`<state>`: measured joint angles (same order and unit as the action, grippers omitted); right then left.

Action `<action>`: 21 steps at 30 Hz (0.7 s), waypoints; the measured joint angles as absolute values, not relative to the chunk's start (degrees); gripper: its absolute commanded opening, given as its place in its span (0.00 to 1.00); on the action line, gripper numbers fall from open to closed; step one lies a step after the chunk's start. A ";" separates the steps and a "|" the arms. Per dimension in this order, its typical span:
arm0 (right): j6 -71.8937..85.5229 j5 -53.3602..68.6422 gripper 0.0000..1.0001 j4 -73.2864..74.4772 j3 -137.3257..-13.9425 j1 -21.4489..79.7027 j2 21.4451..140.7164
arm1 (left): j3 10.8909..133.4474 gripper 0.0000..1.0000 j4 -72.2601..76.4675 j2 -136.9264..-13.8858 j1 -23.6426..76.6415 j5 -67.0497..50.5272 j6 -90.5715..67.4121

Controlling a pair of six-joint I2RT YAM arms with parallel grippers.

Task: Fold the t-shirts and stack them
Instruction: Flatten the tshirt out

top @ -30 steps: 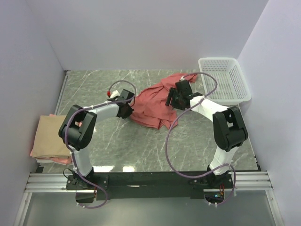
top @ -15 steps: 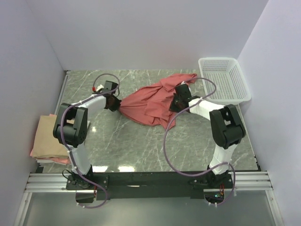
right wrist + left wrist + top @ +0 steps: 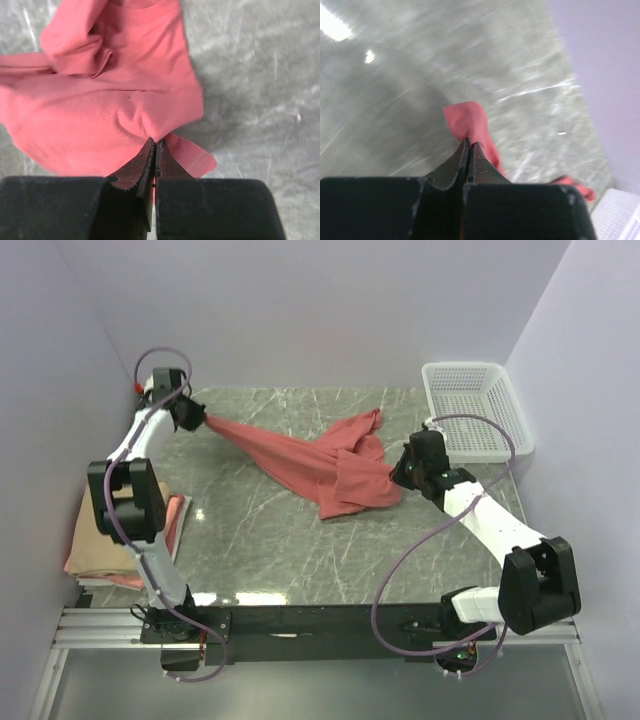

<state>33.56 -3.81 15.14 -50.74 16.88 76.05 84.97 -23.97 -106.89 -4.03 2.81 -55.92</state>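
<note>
A salmon-red t-shirt [image 3: 310, 462] is stretched across the grey marble table between my two grippers. My left gripper [image 3: 198, 418] is shut on one corner of it at the far left, near the back wall; that pinched corner [image 3: 468, 122] pokes out past the shut jaws in the left wrist view. At the shirt's right edge my right gripper [image 3: 398, 476] is shut on the cloth [image 3: 115, 110], with a small flap [image 3: 192, 156] sticking out beside the jaws. A folded tan-beige t-shirt [image 3: 100, 535] lies over a pink one [image 3: 176, 515] at the table's left edge.
A white plastic mesh basket [image 3: 478, 412] stands at the back right corner. Purple-white walls close in the back and both sides. The arm bases sit on a metal rail [image 3: 320, 625] at the near edge.
My left gripper has pulled its corner of the red shirt far to the back left. The right gripper closed on the shirt and drew its edge a little to the right, and the heap is now stretched out.
</note>
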 measured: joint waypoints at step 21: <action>31.55 -6.42 0.34 18.50 -45.17 11.20 75.16 | 122.23 0.01 -31.70 -129.25 -8.03 -4.25 -46.98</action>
